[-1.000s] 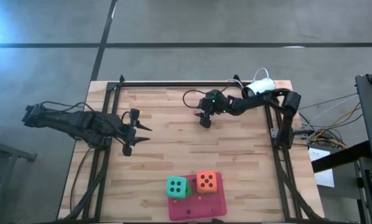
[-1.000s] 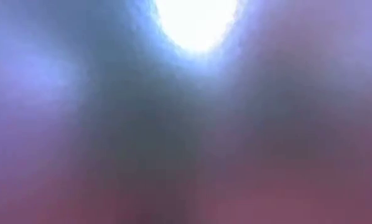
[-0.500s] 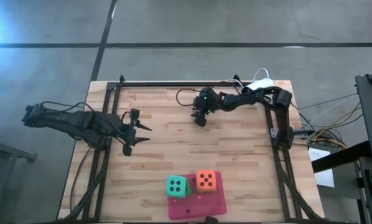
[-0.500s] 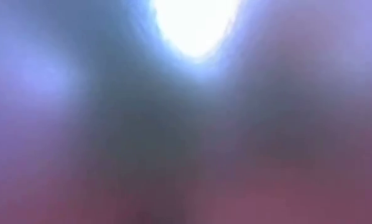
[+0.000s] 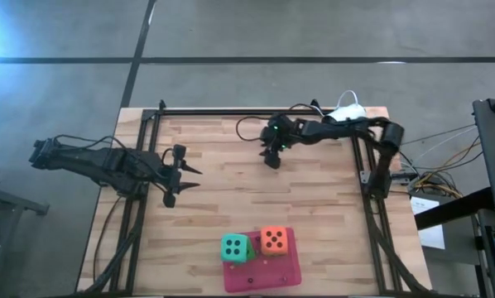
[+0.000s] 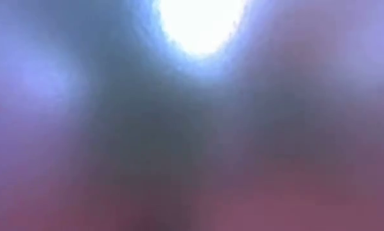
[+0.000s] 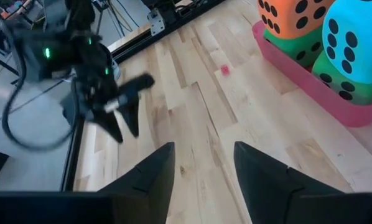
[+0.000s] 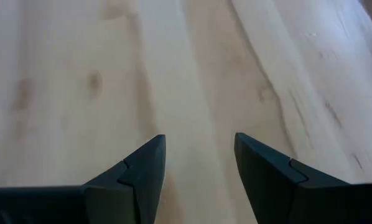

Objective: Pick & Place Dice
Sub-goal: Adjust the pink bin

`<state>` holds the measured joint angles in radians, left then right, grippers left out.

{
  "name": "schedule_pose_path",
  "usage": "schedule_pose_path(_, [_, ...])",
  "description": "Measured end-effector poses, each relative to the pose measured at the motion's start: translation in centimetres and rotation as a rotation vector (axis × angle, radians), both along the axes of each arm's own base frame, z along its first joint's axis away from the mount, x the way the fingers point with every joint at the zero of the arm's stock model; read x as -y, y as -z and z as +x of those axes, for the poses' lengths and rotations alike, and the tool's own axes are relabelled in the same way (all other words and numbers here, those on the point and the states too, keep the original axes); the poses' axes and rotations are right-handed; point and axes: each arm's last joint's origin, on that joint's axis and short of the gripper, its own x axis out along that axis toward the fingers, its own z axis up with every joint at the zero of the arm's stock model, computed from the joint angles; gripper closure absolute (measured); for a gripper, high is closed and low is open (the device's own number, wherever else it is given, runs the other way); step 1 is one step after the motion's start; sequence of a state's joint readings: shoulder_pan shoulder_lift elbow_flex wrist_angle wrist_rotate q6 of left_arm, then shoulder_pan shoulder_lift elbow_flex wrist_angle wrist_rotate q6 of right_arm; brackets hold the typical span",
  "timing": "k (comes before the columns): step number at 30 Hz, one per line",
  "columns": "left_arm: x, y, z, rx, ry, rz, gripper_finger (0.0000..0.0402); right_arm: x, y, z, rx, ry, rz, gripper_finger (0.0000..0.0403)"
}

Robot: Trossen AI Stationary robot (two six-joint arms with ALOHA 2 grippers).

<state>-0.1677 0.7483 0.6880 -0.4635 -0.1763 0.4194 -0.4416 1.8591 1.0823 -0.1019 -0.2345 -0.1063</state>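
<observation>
An orange-red die [image 5: 273, 240] and a teal die [image 5: 236, 247] each sit on top of a bright green die [image 7: 298, 53] [image 7: 343, 82]. All are stacked on the pink mat [image 5: 268, 273] at the table's near edge. My left gripper [image 5: 188, 177] hangs open over the table's left side, pointing toward the right and well clear of the dice. My right gripper [image 5: 271, 161] is open above bare wood at the far middle, with nothing between its fingers [image 8: 145, 165]. The low view is a blur and shows nothing.
Black frame rails [image 5: 140, 165] run along the table's left, right and far edges. A white object and cables [image 5: 347, 112] sit at the far right corner. A tiny red speck [image 7: 224, 70] lies on the wood near the mat. Bare wood lies between both grippers and the dice.
My right arm has flexed. Its gripper swayed slightly toward the table's left edge and back, rose a little and stayed open. The left arm and the dice have kept still.
</observation>
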Motion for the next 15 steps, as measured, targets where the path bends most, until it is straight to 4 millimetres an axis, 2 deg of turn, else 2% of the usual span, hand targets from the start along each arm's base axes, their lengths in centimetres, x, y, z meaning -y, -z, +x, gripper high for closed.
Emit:
schedule_pose_path(4, [0.0,0.0,0.0,0.001,0.000,0.000,0.0238,-2.7,-2.4,-2.7,0.012,-0.001,-0.003,0.0216])
schedule_pose_path(6, [0.0,-0.1,0.1,0.015,-0.016,0.006,0.0237,-4.0,-2.9,-4.2,0.012,0.015,-0.023,0.0216])
schedule_pose_path(15, [-0.1,-0.9,0.5,0.110,-0.060,-0.027,0.0225,-8.9,-3.0,-9.7,0.038,-0.006,-0.010,0.0216])
